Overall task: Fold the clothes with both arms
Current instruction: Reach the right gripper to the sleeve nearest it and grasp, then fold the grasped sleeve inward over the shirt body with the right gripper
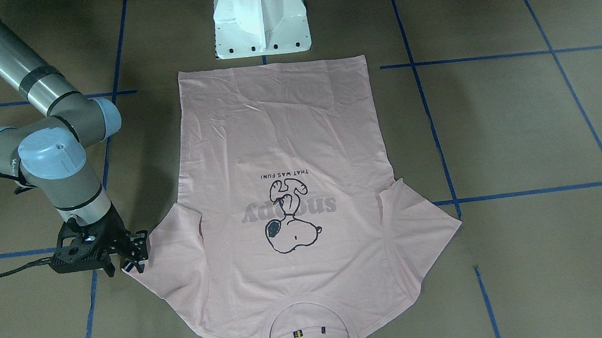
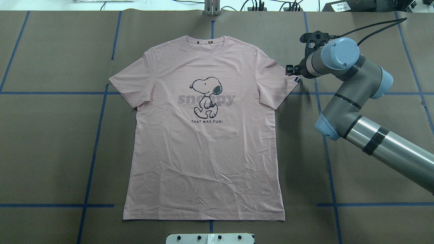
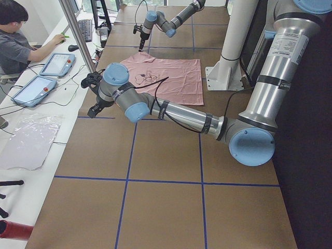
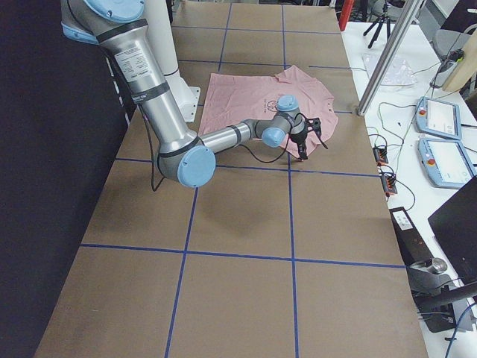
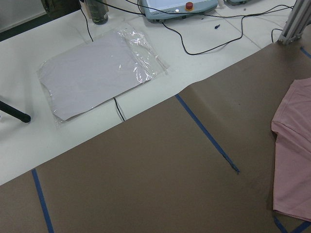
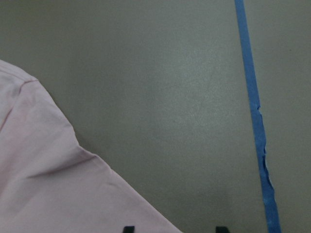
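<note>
Our right tool hovers spread open over a sleeve hem of the T-shirt, pinching nothing. Our left tool sits off the opposite sleeve, and we cannot tell its grip. The T-shirt lies flat, print up, on the surface; we judge no fold remains.

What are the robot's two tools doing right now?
Right tool: open, at the T-shirt sleeve edge.
Left tool: cannot tell.

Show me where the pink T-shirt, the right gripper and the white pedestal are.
T-shirt [image 2: 203,162]: overhead view, plain front panel below the lettering.
right gripper [image 1: 137,253]: front-facing view, midway between its fingertips.
white pedestal [image 1: 260,14]: front-facing view, its sloped front face.
</note>
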Robot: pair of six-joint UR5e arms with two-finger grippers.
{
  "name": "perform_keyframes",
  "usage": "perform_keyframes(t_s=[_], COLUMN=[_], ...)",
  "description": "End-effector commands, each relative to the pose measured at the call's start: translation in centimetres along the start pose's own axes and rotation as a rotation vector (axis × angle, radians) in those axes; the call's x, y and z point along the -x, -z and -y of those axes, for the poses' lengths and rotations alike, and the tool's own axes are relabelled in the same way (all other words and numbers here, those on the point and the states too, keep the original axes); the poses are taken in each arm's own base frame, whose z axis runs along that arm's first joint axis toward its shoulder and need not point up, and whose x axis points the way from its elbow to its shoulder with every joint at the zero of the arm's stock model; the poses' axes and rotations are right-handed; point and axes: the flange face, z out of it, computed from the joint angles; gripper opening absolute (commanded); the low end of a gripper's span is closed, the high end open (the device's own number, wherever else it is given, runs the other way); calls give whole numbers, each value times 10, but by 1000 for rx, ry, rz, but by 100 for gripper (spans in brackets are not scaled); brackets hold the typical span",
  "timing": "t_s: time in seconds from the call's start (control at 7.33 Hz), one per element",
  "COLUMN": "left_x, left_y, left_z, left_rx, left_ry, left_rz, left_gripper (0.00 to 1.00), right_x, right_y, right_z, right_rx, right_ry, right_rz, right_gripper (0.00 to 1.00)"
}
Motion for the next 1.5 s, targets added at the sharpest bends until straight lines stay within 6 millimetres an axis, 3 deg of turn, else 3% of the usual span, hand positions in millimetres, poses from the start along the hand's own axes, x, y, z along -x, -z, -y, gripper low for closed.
perform_keyframes(t_s=[0.0, 0.27, 0.41, 0.55, 0.68, 0.82, 0.96, 1.23, 1.36], left_x=[0, 0, 0, 0, 0, 0, 0, 0, 0], left_y=[1, 0, 0, 0, 0, 0, 0, 1, 0], left_z=[-1, -1, -1, -1, -1, -1, -1, -1, -1], left_rx=[0, 1, 1, 1, 1, 1, 1, 0, 1], left_ry=[0, -3, -4, -4, -4, -4, -4, -3, -4], left_rz=[1, 0, 0, 0, 0, 0, 0, 1, 0], left_gripper=[100, 100, 100, 100, 100, 100, 100, 100, 100], right_x=[-3, -2, -4, -6, -4, -2, 0, 11, 27], right_y=[-5, -7, -10, -12, -11, -10, -9, 1, 17], right_z=[-8, -12, -12, -13, -12, -11, -10, -3, 6], right_rx=[12, 16, 18, 22, 20, 20, 17, 7, 8], right_ry=[4, 2, -5, -6, -5, -8, -23, -28, -39], right_rz=[-8, -9, -15, -18, -16, -15, -11, 3, -5], right_gripper=[63, 59, 46, 40, 41, 27, 0, 0, 0])
